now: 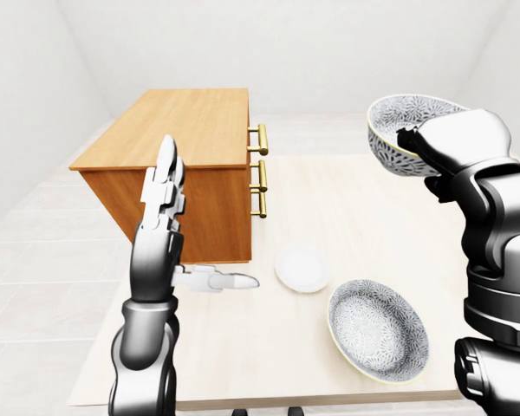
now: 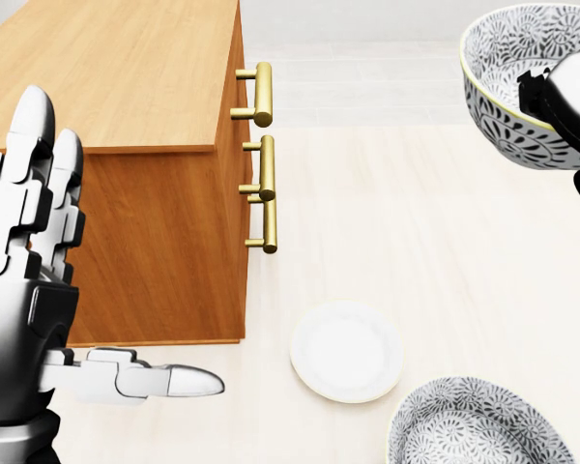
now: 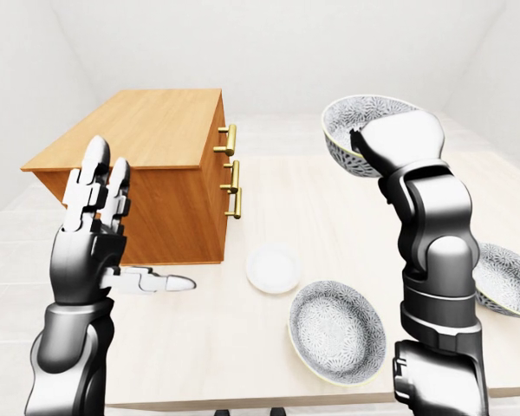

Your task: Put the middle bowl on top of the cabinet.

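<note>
**Step in hand:** carry the middle bowl (image 2: 498,92) across to the cabinet (image 1: 191,126) and set it on the top panel.

**Present state**
- The right hand (image 3: 400,140) is closed on the rim of the middle bowl, with part of the hand inside it.
- The bowl hangs tilted in the air at the upper right of the head view, clear of the worktop (image 1: 347,199) and well apart from the cabinet.
- The left hand (image 1: 159,247) is wide, fingers straight up and thumb out, and holds nothing. It stands near the cabinet's side; contact cannot be told.

**Procedure**
1. Maintain a firm grip. A rim hold on a tilted bowl is likely to let it rotate.
2. Move the bowl toward the left of the view. Carry its underside above the cabinet's top edge and above the brass handles (image 1: 260,173), which project toward the bowl.
3. Level the bowl before lowering it.
4. Lower it well inside the edge of the wooden top.
5. Release only when the base rests flat.

**Caution**
- A plate (image 1: 302,267) and a large bowl (image 1: 377,329) lie on the worktop under the probable path, and a third bowl (image 3: 507,277) lies at the right. Do not descend early.
- Hold the left hand away from the landing area.
</note>
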